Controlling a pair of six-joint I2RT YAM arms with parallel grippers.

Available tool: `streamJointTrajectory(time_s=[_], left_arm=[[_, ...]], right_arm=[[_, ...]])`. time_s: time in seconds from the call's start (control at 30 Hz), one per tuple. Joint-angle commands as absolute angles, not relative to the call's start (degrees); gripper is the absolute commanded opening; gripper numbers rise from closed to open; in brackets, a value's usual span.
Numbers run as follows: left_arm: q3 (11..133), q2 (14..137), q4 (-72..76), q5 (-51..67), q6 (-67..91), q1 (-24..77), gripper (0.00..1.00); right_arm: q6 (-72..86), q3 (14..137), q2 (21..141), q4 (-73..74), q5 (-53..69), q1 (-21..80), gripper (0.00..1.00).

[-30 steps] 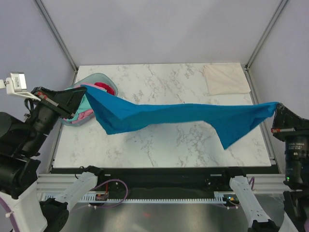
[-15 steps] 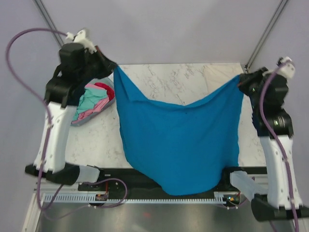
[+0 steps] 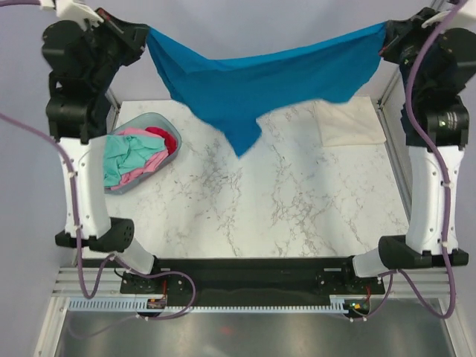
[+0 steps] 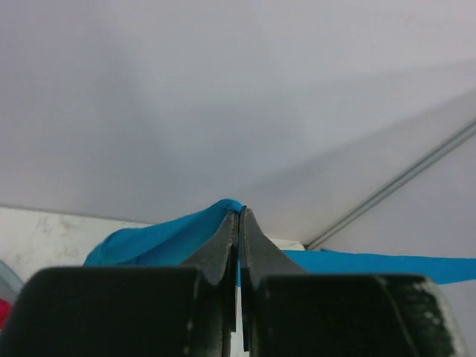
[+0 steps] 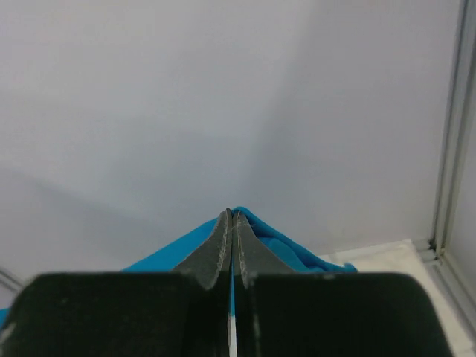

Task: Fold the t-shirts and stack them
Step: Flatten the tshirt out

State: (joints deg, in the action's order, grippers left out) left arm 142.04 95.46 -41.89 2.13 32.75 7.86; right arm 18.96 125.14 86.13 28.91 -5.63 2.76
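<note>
The bright blue t-shirt hangs stretched high above the far edge of the table, one lower corner drooping to the middle. My left gripper is shut on its left end; the blue cloth shows between and behind the jaws in the left wrist view. My right gripper is shut on its right end, and blue cloth shows there too. A folded cream t-shirt lies at the table's far right. Mint green, pink and red shirts lie crumpled in the basket.
The pale blue-grey oval basket stands at the far left of the marble table. Metal frame posts rise at the back corners beside both raised arms.
Both arms have risen and swung back, lifting the blue shirt from a wide hang over the table's front to a high stretched span above the far edge.
</note>
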Motion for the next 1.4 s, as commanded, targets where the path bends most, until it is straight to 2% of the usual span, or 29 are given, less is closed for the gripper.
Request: streamJointTrajectory(time_s=[0.0,0.13,0.2,0.3,0.33,0.53,0.6,0.73,0.83,0.93,1.2,1.37], left_arm=[[138.9,87.5,-34.2,7.8,34.3,8.4,0.02],[124.0,81.7,-33.2,10.6,31.6,8.4,0.02],[117.2,76.7,-32.7,13.3,32.0,8.4,0.02],[98.9,66.6,-26.8,18.5,34.9,8.5,0.02],[89.0,64.1,-24.8,19.2,35.7,8.6,0.02],[57.5,46.0,-24.7,20.8,38.6,8.6,0.02],[51.1,43.3,-26.2,23.3,38.6,8.6,0.02],[36.9,38.9,-29.4,23.2,39.6,8.6,0.02],[32.2,37.7,-29.3,23.5,40.8,8.7,0.02],[32.6,39.0,-29.2,25.0,40.9,8.8,0.02],[35.7,43.1,-29.3,27.2,38.9,8.8,0.02],[39.2,41.8,-32.4,24.3,38.1,8.8,0.02]], right_arm=[[11.2,122.5,80.2,27.6,-8.3,2.5,0.00],[7.4,104.3,73.5,22.4,-11.2,2.5,0.00],[7.5,99.6,70.3,21.5,-11.9,2.5,0.00],[8.3,90.9,65.8,21.4,-11.4,2.5,0.00],[8.9,86.3,64.4,21.9,-12.1,2.6,0.00],[16.2,69.1,52.3,32.5,-17.7,2.5,0.00],[21.1,64.5,48.9,36.5,-19.9,2.5,0.00],[29.5,53.3,42.6,42.8,-17.1,2.5,0.00],[36.4,47.6,39.2,45.3,-16.0,2.5,0.00],[40.3,43.3,37.1,47.2,-15.7,2.5,0.00],[43.9,44.3,34.6,49.7,-17.8,2.6,0.00],[43.2,46.2,34.1,50.1,-19.7,2.5,0.00]])
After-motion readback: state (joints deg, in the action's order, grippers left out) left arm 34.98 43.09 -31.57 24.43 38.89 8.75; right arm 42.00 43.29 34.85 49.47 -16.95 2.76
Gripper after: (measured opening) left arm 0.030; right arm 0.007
